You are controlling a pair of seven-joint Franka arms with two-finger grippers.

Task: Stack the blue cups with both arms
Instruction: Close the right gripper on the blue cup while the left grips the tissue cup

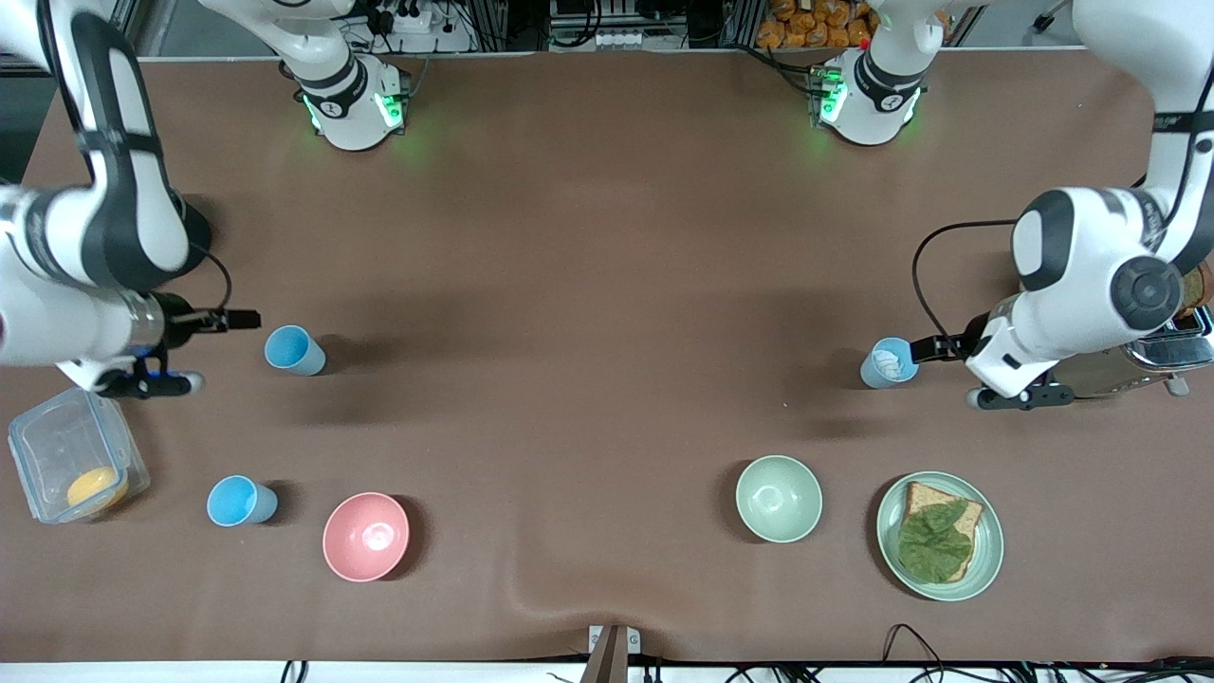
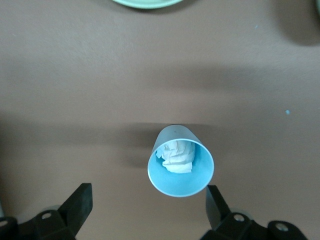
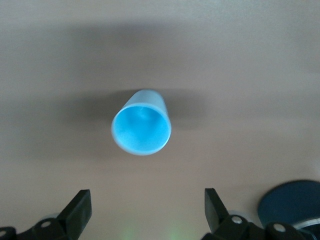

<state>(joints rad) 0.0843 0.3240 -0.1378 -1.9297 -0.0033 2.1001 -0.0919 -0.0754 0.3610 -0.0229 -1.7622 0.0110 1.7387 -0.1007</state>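
Note:
Three blue cups stand upright on the brown table. One cup (image 1: 294, 350) is at the right arm's end, and a second cup (image 1: 241, 501) stands nearer the front camera. The paler cup (image 1: 889, 362), with a white patch inside, is at the left arm's end. My right gripper (image 1: 237, 321) is open beside the first cup, which lies just past its fingertips in the right wrist view (image 3: 141, 129). My left gripper (image 1: 928, 349) is open beside the paler cup (image 2: 181, 167), which is close to one finger (image 2: 215, 200). Neither gripper holds anything.
A pink bowl (image 1: 366, 536) stands beside the nearest cup. A green bowl (image 1: 779, 498) and a green plate (image 1: 986, 560) with bread and lettuce stand near the front camera at the left arm's end. A clear container (image 1: 57, 446) is at the right arm's end. A metal appliance (image 1: 1167, 353) lies under the left arm.

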